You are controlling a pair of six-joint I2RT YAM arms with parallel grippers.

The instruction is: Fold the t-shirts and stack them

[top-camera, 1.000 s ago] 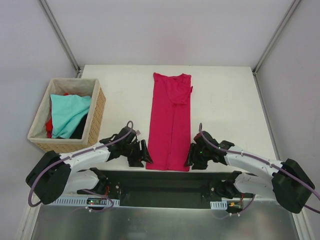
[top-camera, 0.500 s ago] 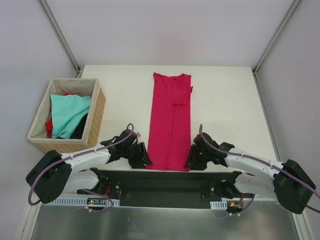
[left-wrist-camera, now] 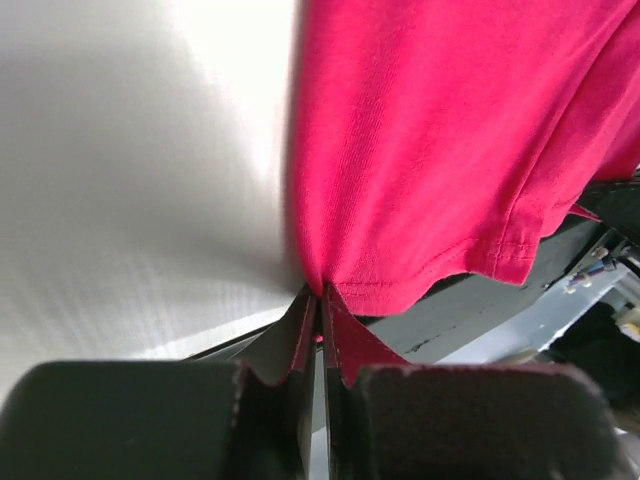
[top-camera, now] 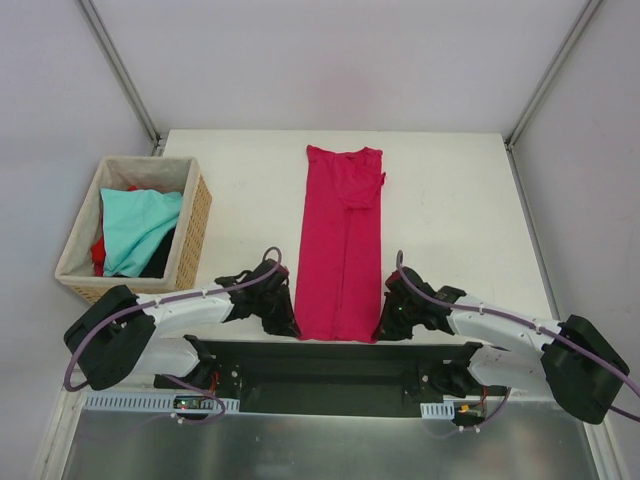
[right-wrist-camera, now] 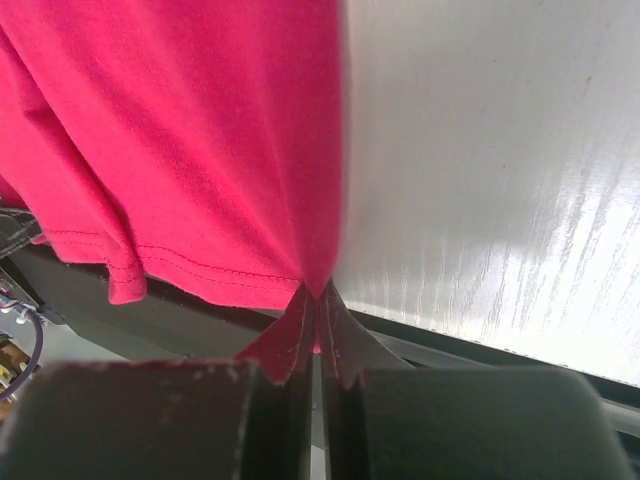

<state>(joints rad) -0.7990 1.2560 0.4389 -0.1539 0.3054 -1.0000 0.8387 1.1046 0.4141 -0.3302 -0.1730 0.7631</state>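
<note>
The crimson-magenta t-shirt [top-camera: 340, 245] is laid as a long folded strip down the middle of the white surface [top-camera: 470, 200]. Its near left corner is pinched by the left hand [left-wrist-camera: 320, 295], its near right corner by the right hand [right-wrist-camera: 316, 297] (fingers pressed together on the hem). The light teal t-shirt [top-camera: 135, 228] and a red one [top-camera: 97, 250] are seen in the wicker basket [top-camera: 195, 215] at the left.

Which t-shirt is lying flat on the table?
The crimson-magenta t-shirt, spread long on the table. The light teal t-shirt and red t-shirt are bunched in the basket.
</note>
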